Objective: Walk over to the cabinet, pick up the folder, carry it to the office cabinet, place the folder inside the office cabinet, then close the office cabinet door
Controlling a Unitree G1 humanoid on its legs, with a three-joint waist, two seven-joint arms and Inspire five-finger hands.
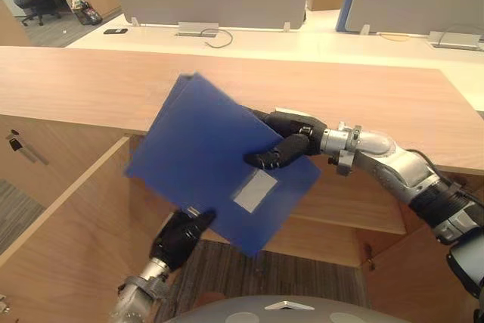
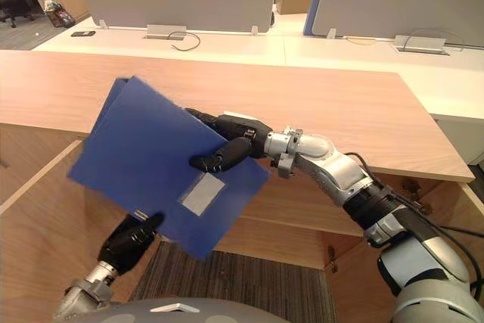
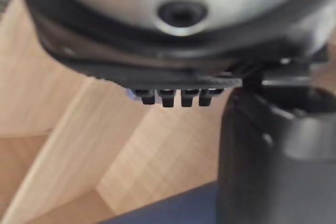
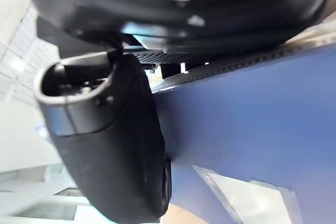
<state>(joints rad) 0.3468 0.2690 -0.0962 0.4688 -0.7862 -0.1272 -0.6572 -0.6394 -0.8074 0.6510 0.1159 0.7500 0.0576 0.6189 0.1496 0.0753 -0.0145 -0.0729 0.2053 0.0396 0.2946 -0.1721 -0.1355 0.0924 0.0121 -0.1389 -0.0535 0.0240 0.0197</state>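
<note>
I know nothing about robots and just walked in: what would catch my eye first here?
A big blue folder, held tilted in mid-air in front of a long wooden counter. The right robot hand grips its right edge, thumb over the cover, while the left robot hand meets its lower edge from below. Under the counter at the left, a wooden cabinet door stands open.

Both head eyes overlook the folder point(image 1: 215, 149); wrist cameras sit close
</note>
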